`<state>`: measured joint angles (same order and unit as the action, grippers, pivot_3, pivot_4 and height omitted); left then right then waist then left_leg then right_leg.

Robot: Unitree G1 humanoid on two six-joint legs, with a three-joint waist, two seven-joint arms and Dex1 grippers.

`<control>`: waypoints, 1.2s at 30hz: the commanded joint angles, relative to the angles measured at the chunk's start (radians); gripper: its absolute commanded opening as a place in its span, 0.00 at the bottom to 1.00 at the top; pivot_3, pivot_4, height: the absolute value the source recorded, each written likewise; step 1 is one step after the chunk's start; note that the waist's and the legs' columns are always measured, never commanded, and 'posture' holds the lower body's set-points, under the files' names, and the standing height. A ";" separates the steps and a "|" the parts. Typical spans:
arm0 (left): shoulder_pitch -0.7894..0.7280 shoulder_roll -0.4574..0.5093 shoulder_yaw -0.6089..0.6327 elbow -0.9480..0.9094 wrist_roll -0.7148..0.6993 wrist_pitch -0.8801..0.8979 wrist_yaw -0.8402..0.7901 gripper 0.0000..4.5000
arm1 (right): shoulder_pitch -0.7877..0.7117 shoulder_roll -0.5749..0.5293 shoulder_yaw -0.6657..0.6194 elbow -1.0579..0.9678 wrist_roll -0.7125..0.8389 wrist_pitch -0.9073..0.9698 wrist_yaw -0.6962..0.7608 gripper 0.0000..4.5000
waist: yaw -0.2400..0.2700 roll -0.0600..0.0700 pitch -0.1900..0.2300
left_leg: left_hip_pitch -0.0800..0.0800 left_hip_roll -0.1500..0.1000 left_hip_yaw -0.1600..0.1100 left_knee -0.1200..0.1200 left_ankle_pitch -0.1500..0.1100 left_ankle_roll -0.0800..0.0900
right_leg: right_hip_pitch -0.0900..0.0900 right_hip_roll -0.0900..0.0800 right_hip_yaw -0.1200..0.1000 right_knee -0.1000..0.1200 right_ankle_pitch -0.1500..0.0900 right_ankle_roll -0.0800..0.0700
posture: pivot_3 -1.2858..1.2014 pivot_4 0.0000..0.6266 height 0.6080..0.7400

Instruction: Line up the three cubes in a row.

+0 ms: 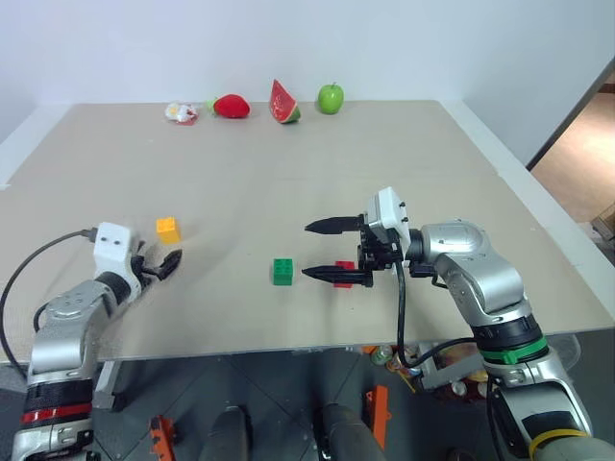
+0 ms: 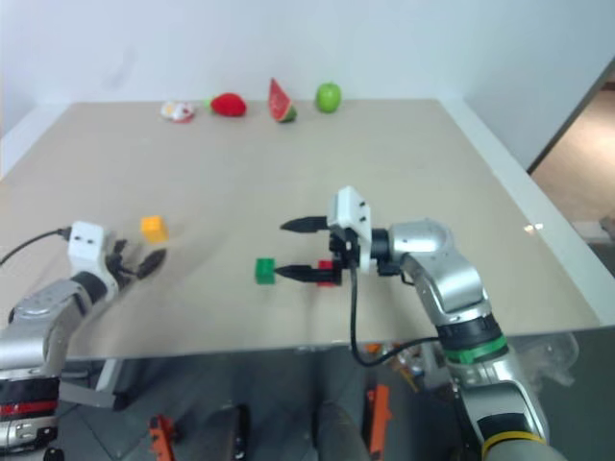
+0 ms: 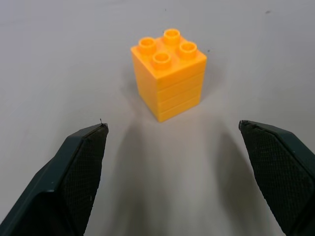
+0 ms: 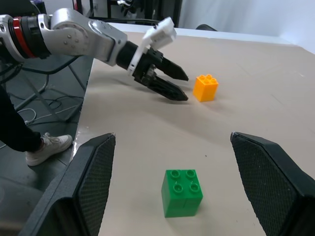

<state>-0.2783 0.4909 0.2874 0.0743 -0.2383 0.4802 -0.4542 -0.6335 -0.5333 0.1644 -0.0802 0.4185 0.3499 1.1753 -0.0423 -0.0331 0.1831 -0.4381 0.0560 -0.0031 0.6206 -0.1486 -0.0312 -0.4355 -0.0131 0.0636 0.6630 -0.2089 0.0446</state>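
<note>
near edge: red cube (image 1: 344,272) sits on the table (image 1: 461,192), half hidden behind the right gripper (image 1: 323,251), which points across toward the robot's left with its two fingers spread wide and nothing between them. green cube (image 1: 282,271) stands just beyond those fingertips, studs up, apart from the red one. red and green look roughly level with each other already, so they read as the start of the row; the right claw seems parked facing the green one, maybe ready to nudge or pick.

farther left: left gripper (image 1: 161,266) low over the table, fingers wide apart, empty. yellow cube (image 1: 168,229) upright just ahead of it, not touched, roughly centred between the fingers (image 3: 78,172) in the wrist view. judged: lined up for a grasp, since yellow is the stray, well apart from the other two.

far edge: strawberry (image 1: 231,106), watermelon slice (image 1: 283,102), green apple (image 1: 330,97), not part of the job.
</note>
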 commanded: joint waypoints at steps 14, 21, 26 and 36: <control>-0.181 -0.081 -0.051 0.127 0.046 -0.010 0.172 0.98 | -0.004 -0.017 -0.031 -0.035 0.011 -0.009 -0.009 0.86 | 0.003 0.000 0.000 | 0.000 -0.001 -0.001 0.000 0.001 -0.002 | 0.001 0.001 0.001 0.000 0.001 0.001 | 0.52 0.24 1.00; -0.219 -0.105 -0.077 0.132 0.043 -0.002 0.186 0.98 | -0.010 -0.014 -0.031 -0.023 0.009 -0.014 -0.008 0.86 | 0.001 0.000 0.000 | 0.000 -0.001 -0.001 0.000 0.002 -0.003 | 0.000 0.001 0.002 0.000 0.001 0.002 | 0.52 0.24 1.00; -0.225 -0.107 -0.062 0.147 0.050 -0.003 0.223 0.82 | -0.012 -0.014 -0.031 -0.018 0.007 -0.015 -0.009 0.86 | -0.001 0.000 0.000 | 0.000 -0.001 -0.001 -0.001 0.002 -0.003 | 0.000 0.001 0.002 0.000 0.001 0.002 | 0.52 0.24 1.00; -0.220 -0.094 -0.075 0.144 0.033 -0.035 0.183 0.30 | -0.010 -0.018 -0.033 -0.005 0.003 -0.015 -0.011 0.86 | -0.001 0.000 0.000 | 0.000 -0.001 -0.001 -0.001 0.002 -0.003 | 0.000 0.001 0.002 0.000 0.001 0.002 | 0.52 0.24 1.00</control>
<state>-0.4829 0.3772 0.2126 0.2371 -0.1970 0.4790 -0.2377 -0.6287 -0.5446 0.1625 -0.0754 0.4182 0.3497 1.1698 -0.0436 -0.0333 0.1831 -0.4380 0.0549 -0.0039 0.6195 -0.1469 -0.0340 -0.4356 -0.0118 0.0658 0.6631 -0.2079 0.0464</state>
